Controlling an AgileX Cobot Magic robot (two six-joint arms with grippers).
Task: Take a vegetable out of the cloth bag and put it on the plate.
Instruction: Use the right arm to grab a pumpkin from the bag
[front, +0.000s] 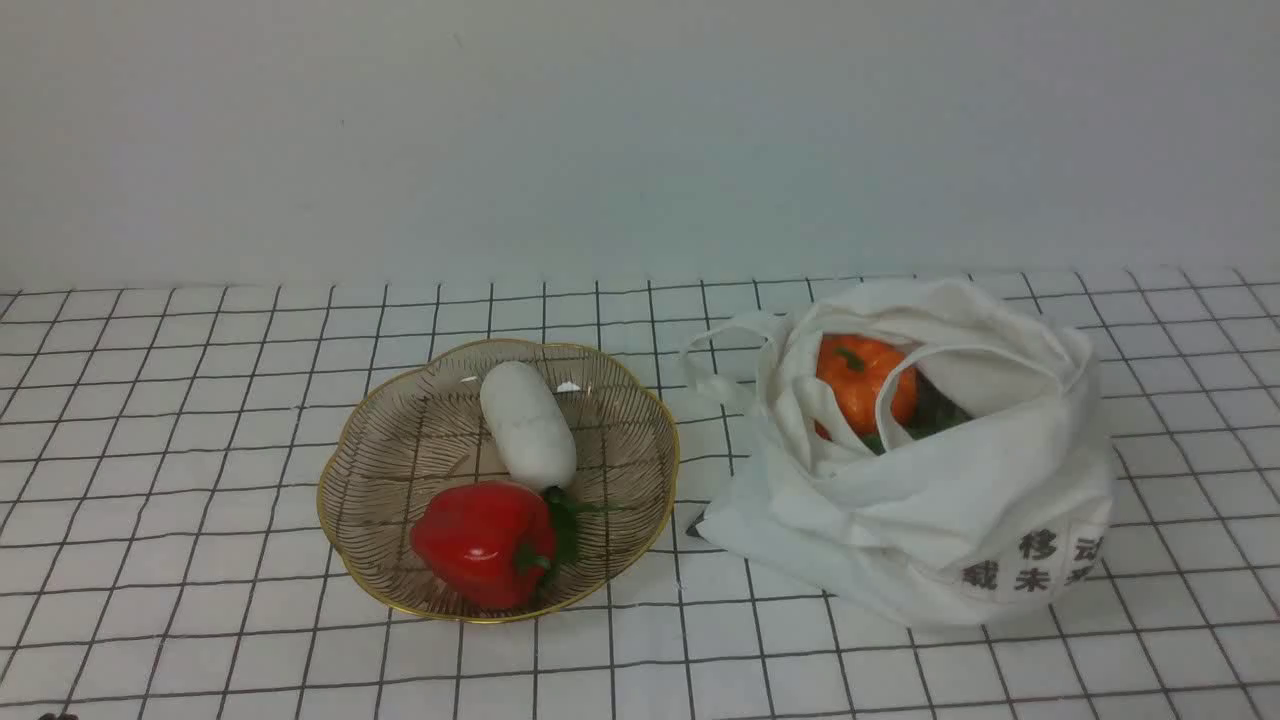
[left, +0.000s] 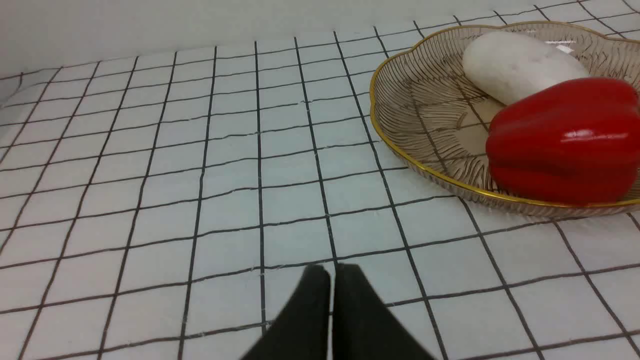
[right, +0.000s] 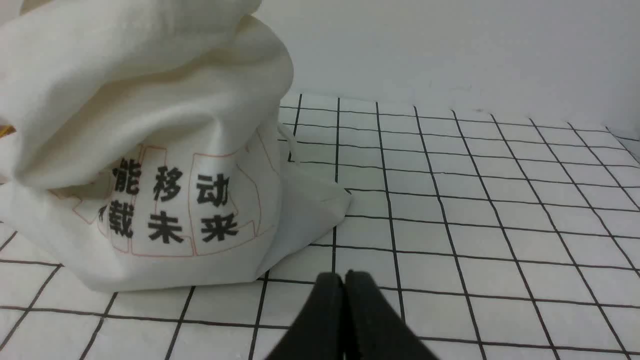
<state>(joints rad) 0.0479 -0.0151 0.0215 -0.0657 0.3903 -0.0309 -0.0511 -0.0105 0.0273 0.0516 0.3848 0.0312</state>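
**Grippers.** The left gripper (left: 332, 271) has its fingers pressed together, holds nothing and hangs low over the checked table (front: 200, 400), short of the plate (front: 400, 440). The right gripper (right: 344, 278) is likewise closed and empty, low over the table just in front of the bag (front: 930, 510).

**Plate.** It lies left of the bag, close but apart. A red pepper (front: 485, 540) fills its near part and a white vegetable (front: 527, 425) lies behind. The left side is bare.

**Pumpkin.** The pumpkin (front: 862, 378) sits inside the bag, showing through the open mouth toward the far left side. It is round, so it has no marked long axis. Its stem (front: 850, 358) points upward, tilted slightly. A handle loop (front: 890, 390) crosses its front. Something dark green lies beside it, and it cannot be identified.

**Procedure (judged).** No reach has begun. The right arm is the nearer one.
1. Raise it above the bag rim.
2. Open the fingers wide.
3. Descend through the mouth behind the handle loop.
4. Close across the pumpkin's sides, catching no cloth.
5. Lift straight up before crossing to the plate's bare part.
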